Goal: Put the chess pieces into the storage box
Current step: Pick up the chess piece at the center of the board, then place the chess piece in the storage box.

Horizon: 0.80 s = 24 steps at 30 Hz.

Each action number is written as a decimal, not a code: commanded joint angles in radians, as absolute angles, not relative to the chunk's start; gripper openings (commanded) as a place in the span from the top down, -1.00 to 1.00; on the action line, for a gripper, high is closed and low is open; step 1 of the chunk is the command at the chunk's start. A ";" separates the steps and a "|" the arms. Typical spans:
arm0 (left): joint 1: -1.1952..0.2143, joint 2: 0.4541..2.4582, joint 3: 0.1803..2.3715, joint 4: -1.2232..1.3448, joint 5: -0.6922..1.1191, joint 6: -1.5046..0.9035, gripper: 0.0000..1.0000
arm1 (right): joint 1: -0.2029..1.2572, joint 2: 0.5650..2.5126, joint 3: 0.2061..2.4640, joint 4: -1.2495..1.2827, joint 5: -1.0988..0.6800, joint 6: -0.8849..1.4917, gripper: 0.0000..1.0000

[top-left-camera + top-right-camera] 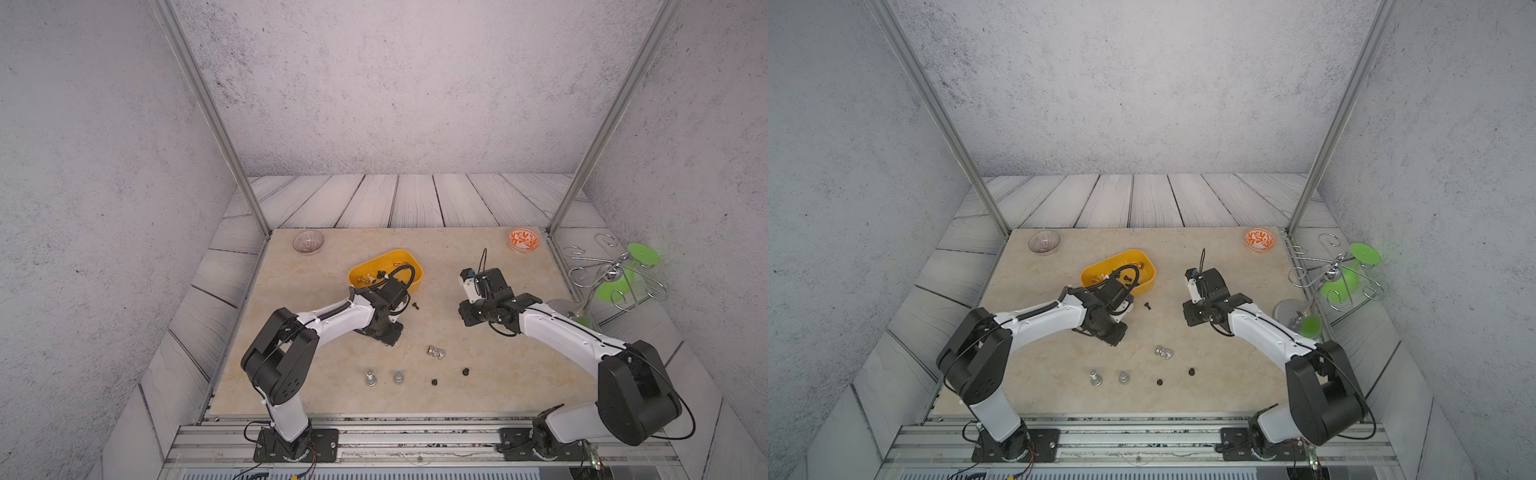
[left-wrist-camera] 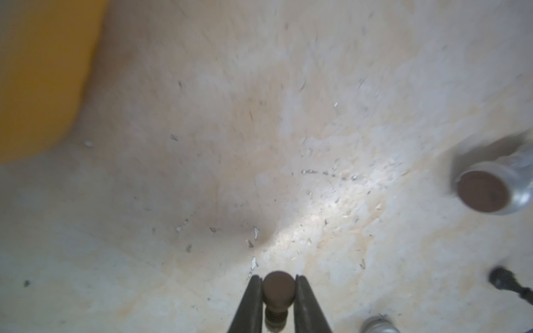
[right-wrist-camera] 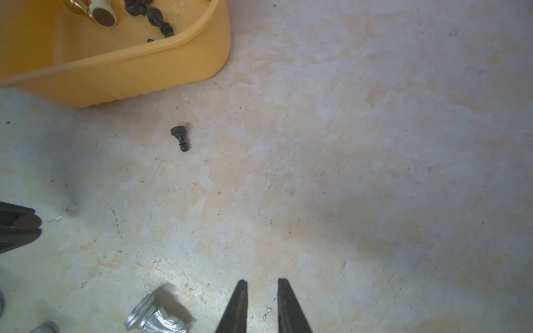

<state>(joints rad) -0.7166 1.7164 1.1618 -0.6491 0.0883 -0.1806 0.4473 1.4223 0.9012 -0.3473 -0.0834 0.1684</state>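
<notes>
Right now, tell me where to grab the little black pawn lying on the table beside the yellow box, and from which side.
Grip the black pawn at its slim neck, between flared base and round head. Bring the right claw straight down from above, closing across its length. The pawn lies flat on its side, apart from the storage box.
</notes>
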 commanded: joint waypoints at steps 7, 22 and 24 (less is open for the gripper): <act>-0.674 1.718 1.402 -0.685 0.028 -0.087 0.77 | 0.443 1.342 0.861 -0.372 -0.078 0.204 0.57; -0.510 2.086 1.836 -0.688 0.051 0.004 0.77 | 0.443 1.204 0.786 -0.427 -0.071 0.241 0.57; -0.501 2.145 1.898 -0.698 0.054 0.007 0.77 | 0.443 1.183 0.781 -0.442 -0.064 0.241 0.57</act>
